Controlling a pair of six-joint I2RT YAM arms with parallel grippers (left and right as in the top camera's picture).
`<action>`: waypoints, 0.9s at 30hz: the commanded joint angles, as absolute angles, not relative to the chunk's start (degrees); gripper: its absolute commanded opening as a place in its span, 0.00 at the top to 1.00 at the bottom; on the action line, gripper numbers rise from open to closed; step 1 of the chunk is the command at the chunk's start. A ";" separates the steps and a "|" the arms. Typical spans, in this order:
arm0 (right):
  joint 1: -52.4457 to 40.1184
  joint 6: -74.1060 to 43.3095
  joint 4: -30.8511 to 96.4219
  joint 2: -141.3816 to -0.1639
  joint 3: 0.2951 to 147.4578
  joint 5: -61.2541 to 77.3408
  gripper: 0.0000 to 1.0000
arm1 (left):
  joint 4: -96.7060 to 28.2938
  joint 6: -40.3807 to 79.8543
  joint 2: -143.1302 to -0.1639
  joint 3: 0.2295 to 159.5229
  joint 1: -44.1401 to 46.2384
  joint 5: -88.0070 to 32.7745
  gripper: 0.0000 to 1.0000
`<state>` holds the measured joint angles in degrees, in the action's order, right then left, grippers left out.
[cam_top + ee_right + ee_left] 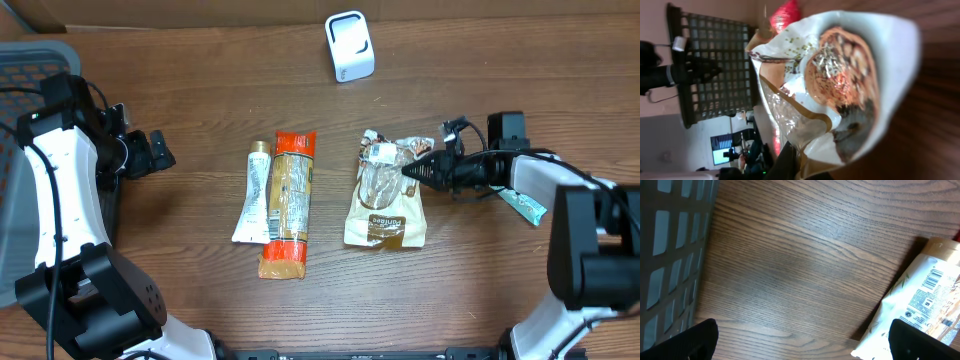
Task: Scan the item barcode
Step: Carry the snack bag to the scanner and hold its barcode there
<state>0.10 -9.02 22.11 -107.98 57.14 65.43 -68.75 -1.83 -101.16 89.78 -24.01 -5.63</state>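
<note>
From where I stand, the wooden table (pixel 200 70) has a warm brown grain running across it, matte and smooth. The snack bag (pixel 385 200) lies right of centre. It is a crinkly plastic pouch, tan at the bottom with brown print, with a glossy clear window in the middle and a white top edge. In the right wrist view its film is creased and shiny, and a picture of round brown biscuits is printed on the white part. The right gripper (pixel 408 171) reaches in from the right with its dark, pointed fingers pinched together on the bag's upper right edge, so the bag sits directly at and below the fingertips. That edge is raised off the wood. The scanner (pixel 349 46), a small white rounded block, stands well apart near the far edge, above and left of the bag. Left of the bag lie a long orange packet (pixel 288 205) and, touching its side, a flat white tube (pixel 254 197) with a tan cap. The left gripper (pixel 163 151) is far from the bag, beyond the tube, its black fingers (pixel 687 341) spread wide and holding nothing. Beside it is a grey plastic basket (pixel 670 255) with a lattice wall.
</note>
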 commanded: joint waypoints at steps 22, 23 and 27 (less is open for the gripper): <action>-6.83 -7.01 39.99 -76.51 67.70 50.00 0.96 | -68.73 -0.86 -101.58 90.48 -24.36 -5.82 0.00; -7.25 -7.27 39.90 -76.51 67.70 48.56 0.96 | -68.73 -0.86 -101.58 90.48 -24.36 -5.82 0.00; -11.22 -8.93 41.67 -77.14 71.05 31.68 0.97 | -68.73 -0.86 -101.58 90.48 -24.36 -5.82 0.00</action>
<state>-8.23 -7.92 40.97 -77.12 66.48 45.56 -68.75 -1.83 -101.19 89.78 -24.01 -5.61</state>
